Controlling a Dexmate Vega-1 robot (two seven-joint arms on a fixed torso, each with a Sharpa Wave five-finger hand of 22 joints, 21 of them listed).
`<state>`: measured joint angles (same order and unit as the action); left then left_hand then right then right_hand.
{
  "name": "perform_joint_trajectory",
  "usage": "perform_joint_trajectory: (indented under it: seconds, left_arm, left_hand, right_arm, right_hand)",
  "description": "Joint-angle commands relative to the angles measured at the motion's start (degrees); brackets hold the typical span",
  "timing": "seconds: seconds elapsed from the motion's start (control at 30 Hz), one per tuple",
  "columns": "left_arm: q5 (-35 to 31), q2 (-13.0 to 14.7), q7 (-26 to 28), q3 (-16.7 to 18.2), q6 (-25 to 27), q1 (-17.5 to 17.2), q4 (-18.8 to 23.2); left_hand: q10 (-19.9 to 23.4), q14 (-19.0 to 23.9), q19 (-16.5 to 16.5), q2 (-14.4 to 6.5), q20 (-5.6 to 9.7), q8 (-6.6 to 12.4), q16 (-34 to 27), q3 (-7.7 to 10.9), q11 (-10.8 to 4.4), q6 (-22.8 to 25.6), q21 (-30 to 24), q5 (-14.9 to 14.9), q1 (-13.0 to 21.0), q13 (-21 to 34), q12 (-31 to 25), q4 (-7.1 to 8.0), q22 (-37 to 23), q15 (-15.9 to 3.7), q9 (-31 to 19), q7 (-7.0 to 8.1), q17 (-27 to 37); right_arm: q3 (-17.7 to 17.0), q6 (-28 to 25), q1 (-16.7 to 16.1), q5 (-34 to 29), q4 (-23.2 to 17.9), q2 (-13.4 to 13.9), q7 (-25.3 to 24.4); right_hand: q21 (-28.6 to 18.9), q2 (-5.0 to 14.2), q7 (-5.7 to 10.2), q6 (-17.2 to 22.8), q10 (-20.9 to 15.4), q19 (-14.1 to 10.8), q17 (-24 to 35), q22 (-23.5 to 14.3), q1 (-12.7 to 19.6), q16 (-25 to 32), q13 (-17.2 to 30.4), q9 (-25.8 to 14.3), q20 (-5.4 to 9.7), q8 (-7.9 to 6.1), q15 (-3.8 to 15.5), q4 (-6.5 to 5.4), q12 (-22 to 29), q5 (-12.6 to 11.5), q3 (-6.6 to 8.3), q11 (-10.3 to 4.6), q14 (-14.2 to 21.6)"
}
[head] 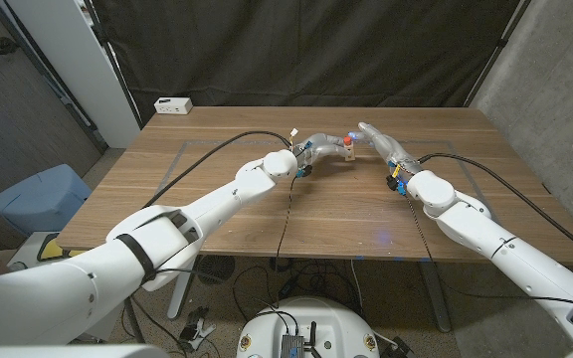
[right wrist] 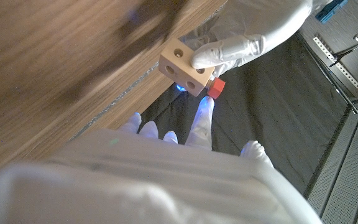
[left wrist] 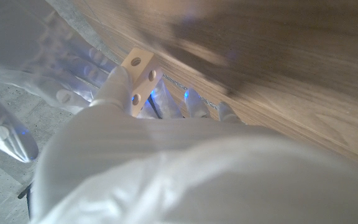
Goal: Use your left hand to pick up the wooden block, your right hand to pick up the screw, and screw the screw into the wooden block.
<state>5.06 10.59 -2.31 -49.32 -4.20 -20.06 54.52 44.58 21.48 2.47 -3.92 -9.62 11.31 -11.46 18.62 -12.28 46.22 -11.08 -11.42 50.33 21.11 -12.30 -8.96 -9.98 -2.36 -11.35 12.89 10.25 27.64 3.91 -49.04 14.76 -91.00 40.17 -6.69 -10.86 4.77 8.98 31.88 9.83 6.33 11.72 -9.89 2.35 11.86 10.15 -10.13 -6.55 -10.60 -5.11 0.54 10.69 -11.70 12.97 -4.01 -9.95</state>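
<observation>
- The wooden block (right wrist: 184, 68) is held clear above the table (head: 267, 199), over its far middle. It is pale and cube-like, with round holes in its visible faces.
- The left hand (right wrist: 229, 50) grips the block; in the right wrist view one finger lies across the block's upper edge. In the left wrist view the block (left wrist: 138, 78) shows past the back of that hand (left wrist: 114, 93), with three holes visible.
- The screw (right wrist: 215, 88) has a red head and sits against one face of the block. Whether its shank is already in a hole cannot be told.
- The right hand (right wrist: 191, 134) reaches toward the screw. One fingertip (right wrist: 205, 106) lies just beside the red head; the other fingers are spread. Whether it pinches the screw cannot be told.
- In the head view both hands meet over the far middle of the table, with the red head (head: 349, 142) between them.
- Handling, judged: the block is light, rigid and not fragile; hold it by two opposite faces and keep the target hole uncovered.
- Handling, judged: the screw is small and rigid, and may slip from smooth fingertips. Take it by the head, in line with the hole.
- A white box (head: 173, 104) stands at the far left corner of the table, well apart from the work.
</observation>
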Motion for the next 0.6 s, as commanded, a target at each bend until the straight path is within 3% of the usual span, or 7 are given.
perform_joint_trajectory:
  seconds: [0.03,0.6]
  left_arm:
    - [0.16,-0.45,-0.26,-0.03,-0.57,0.41,-1.10]
    - [0.40,-1.50,-0.70,-0.19,-1.57,1.24,-3.60]
  left_hand:
    - [0.55,0.33,0.02,-0.23,-0.20,0.47,-0.08,0.11,-0.05,3.23,-0.20,-0.24,-0.45,0.30,-0.02,0.34,-0.23,-2.53,-0.17,-1.26,0.13]
    - [0.55,0.36,0.03,-0.19,-0.22,0.47,-0.07,0.07,-0.04,3.23,-0.21,-0.23,-0.57,0.30,-0.01,0.37,-0.23,-2.53,-0.17,-1.28,0.13]
  right_arm:
    - [-0.02,-0.52,-0.60,-0.22,-1.10,0.46,-0.20]
    - [0.08,-1.04,-0.91,-0.51,-1.68,0.54,-0.47]
  right_hand:
    - [-0.33,0.40,-0.09,0.64,2.29,-0.05,-0.05,-0.02,-0.49,0.29,0.15,-0.11,0.04,-0.38,0.27,-0.40,0.48,-0.59,0.04,-0.13,-8.62]
    - [-0.33,0.44,-0.06,0.81,2.13,-0.16,-0.10,-0.02,-0.43,0.27,0.15,-0.12,0.01,-0.37,0.34,-0.51,0.46,-0.69,0.10,-0.16,-8.49]
